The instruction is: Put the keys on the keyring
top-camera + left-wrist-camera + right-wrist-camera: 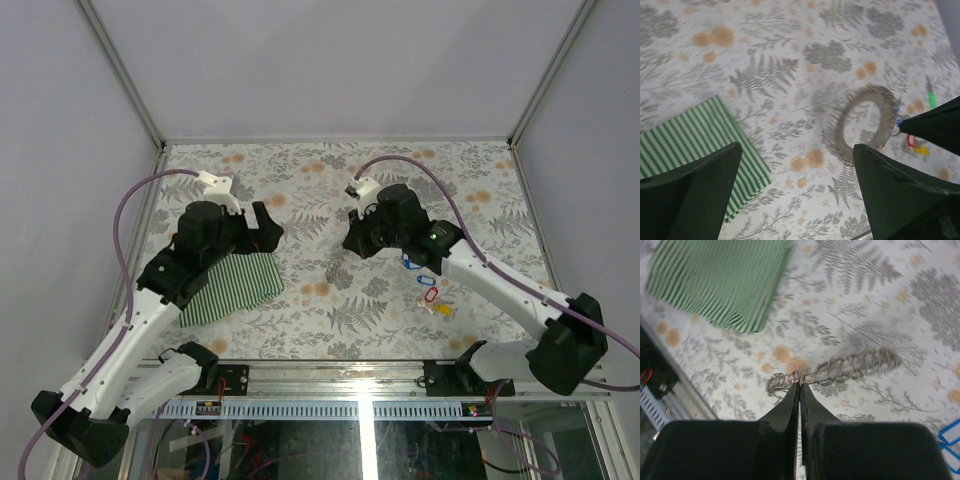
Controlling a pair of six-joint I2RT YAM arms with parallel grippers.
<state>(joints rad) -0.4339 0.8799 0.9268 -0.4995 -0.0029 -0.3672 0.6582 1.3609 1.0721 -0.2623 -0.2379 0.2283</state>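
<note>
Fern-print table [400, 170], silvery toothed keyring [855, 365] pinched by right hand [800, 385]

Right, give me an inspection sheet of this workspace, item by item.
Surface: fern-print tabletop, flat.
Job's things: keyring pinched at its edge; keys lying loose beside the right arm.
Clutter: green striped cloth under the left arm.
End effectors: left end effector open, empty; right end effector shut on the keyring.
Cables: purple cables loop from each arm.
Surroundings: plain pale walls; metal rails, a slotted strip and wiring at the front edge.
</note>
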